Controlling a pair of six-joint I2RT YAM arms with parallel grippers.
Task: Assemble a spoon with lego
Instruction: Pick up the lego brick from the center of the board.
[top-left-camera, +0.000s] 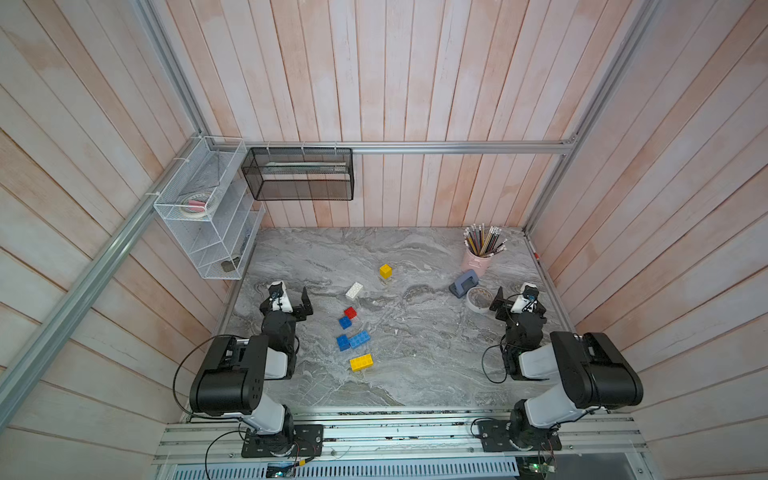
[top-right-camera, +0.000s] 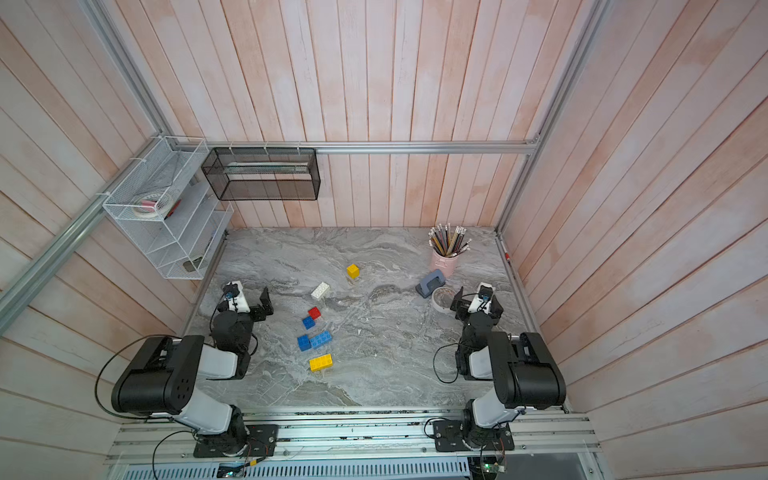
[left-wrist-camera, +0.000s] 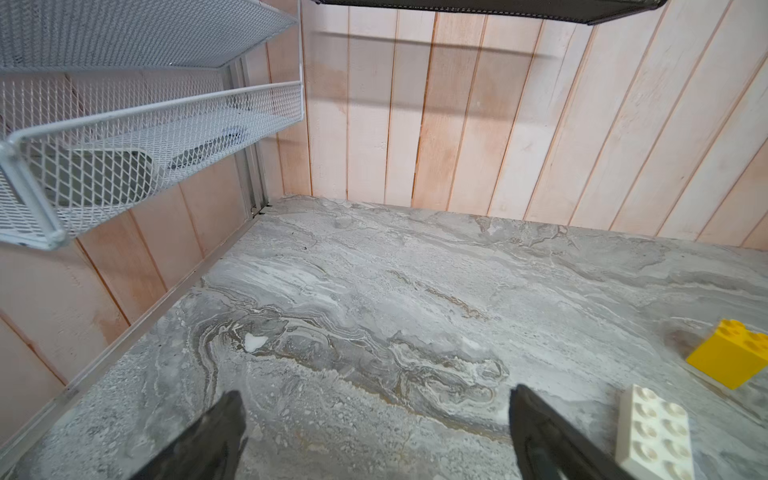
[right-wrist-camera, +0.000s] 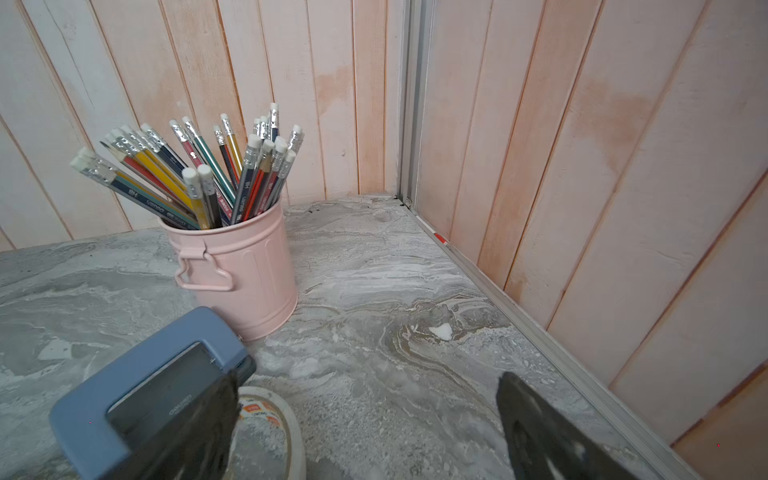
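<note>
Both your left gripper (left-wrist-camera: 374, 392) and right gripper (right-wrist-camera: 370, 380) stand spread wide, holding nothing, over the veined grey marble-look table (top-left-camera: 415, 332). In both top views 7 glossy studded lego bricks (top-left-camera: 361, 362) lie loose mid-table between the arms, 2 blue ones touching. Your left wrist view catches only the white oblong (left-wrist-camera: 654, 432) and yellow square (left-wrist-camera: 731, 357); the right wrist view instead shows a pink metal pail (right-wrist-camera: 249, 282) of pencils (right-wrist-camera: 199, 174), a blue-grey hole punch (right-wrist-camera: 104, 399) and a tape roll (right-wrist-camera: 291, 428).
</note>
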